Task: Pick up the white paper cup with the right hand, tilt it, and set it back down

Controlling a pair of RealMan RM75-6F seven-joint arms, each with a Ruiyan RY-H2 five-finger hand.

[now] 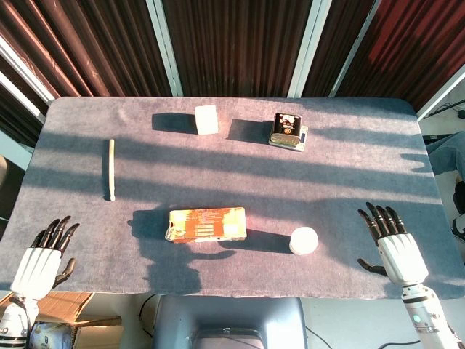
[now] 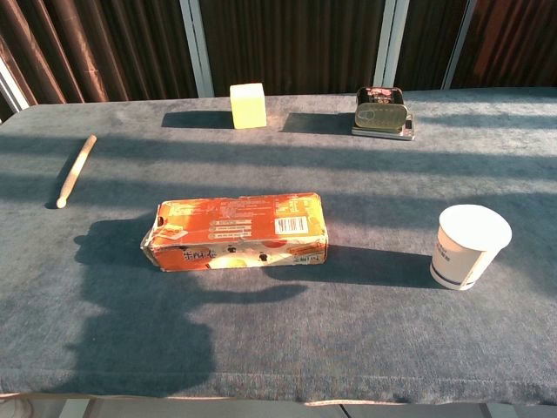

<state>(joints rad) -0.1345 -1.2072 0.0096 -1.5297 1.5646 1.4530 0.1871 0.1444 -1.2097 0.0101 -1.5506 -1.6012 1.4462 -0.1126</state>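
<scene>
1. Looks like a robot test bench, not a home: grey felt-covered table (image 1: 363, 145) with a few unrelated props spaced well apart.
2. Backed by dark corrugated wall panels (image 1: 240, 43) between pale upright posts (image 1: 163, 43).
3. Lit by low slatted sunlight.

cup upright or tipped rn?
Upright. The white paper cup stands on its base, rim up, on the table; right hand isn't touching it.

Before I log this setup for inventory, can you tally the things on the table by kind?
Paper cup: 1, white
Carton box: 1, orange, lying flat
Block: 1, pale yellow
Wooden stick: 1
Tin: 1, dark, on a small tray
Total: 5
</scene>
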